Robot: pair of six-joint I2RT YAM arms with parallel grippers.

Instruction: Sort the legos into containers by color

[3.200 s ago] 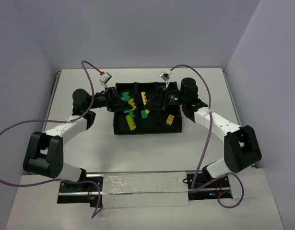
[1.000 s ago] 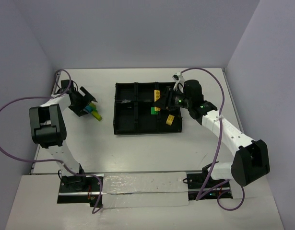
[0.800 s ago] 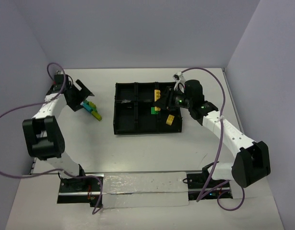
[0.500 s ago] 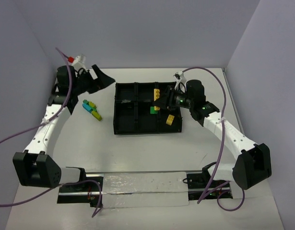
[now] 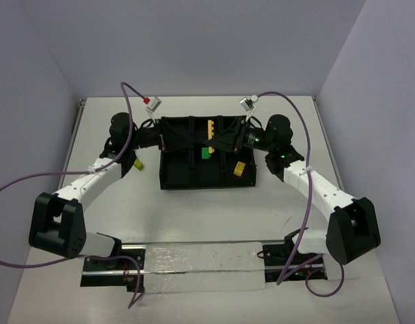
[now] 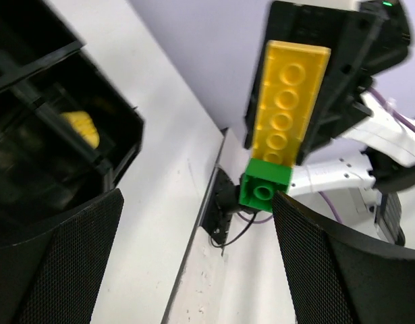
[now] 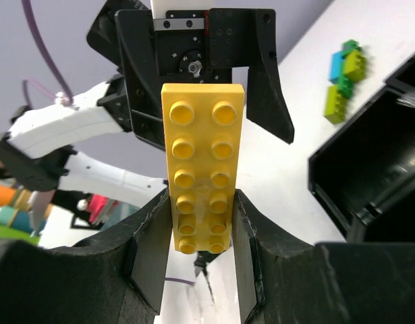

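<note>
Splitting bricks: right gripper [image 7: 199, 228] clamps the yellow brick [image 7: 202, 162] over the tray [image 5: 194, 185]; left gripper [image 6: 194, 263], jaws wide, should pinch its green brick [image 6: 264, 190].

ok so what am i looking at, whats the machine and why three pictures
Two robot arms on a table, each ending in a two-finger gripper. One picture looks down from above; the other two come from cameras on the wrists, showing each arm's own fingers. On the table sits a black divided tray with a loose yellow brick inside, and a cluster of bricks lies beside it. The right gripper is shut on a long yellow brick with a green brick stuck to its end. The left gripper faces it, open and empty.
</note>
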